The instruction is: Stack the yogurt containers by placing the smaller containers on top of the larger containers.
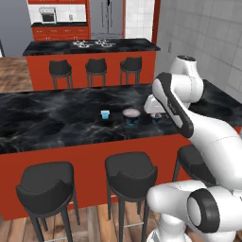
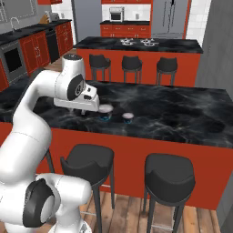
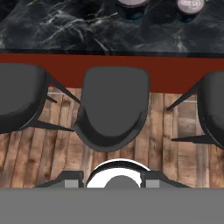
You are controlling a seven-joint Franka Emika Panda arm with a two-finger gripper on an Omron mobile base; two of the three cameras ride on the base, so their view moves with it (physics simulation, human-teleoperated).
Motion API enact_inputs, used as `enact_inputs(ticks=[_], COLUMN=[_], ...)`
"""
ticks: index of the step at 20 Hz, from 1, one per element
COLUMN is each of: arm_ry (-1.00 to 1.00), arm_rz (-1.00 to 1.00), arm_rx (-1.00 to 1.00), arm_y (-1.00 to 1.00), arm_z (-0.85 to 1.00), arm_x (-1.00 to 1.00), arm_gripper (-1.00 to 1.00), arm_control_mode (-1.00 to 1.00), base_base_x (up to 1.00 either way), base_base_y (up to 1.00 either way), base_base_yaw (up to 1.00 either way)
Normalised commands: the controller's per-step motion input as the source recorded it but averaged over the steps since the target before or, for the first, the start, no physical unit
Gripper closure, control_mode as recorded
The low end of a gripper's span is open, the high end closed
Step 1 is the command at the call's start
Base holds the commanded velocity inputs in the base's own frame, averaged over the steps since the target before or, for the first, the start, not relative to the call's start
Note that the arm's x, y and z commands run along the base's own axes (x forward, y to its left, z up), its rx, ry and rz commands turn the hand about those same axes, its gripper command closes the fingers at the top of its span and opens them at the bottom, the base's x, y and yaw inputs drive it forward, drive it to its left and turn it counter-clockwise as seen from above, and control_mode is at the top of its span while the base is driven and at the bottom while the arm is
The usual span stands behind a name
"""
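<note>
Containers are seen on the black marble counter (image 1: 56, 118): light-blue cup (image 1: 105, 114) left of the wide dark tub (image 1: 131, 116), small dark cup (image 2: 127, 118) beside it, none stacked; finger state of the gripper (image 1: 155, 113) cannot be told.

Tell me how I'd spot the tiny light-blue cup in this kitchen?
Find the long black marble counter with the red front and dark stools below it. Three containers sit in a row near its front edge, beside the white robot arm. The light-blue cup is the end one farthest from the arm, the smallest, standing apart from the wide dark tub.
</note>
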Motion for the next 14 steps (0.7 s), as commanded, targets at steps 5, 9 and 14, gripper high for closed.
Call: enact_inputs(ticks=[5,9,14], arm_ry=[0.0,0.0,0.0], arm_rz=[0.0,-0.01,-0.02], arm_rx=[0.05,0.13,0.08], arm_y=[-0.22,-0.46,-0.42], arm_z=[-0.03,-0.1,-0.16], arm_x=[0.0,0.0,0.0], arm_gripper=[-1.0,-1.0,-1.0], arm_control_mode=[-1.0,-1.0,-1.0], base_base_x=[0.0,0.0,0.0], base_base_y=[0.0,0.0,0.0], base_base_yaw=[0.0,0.0,0.0])
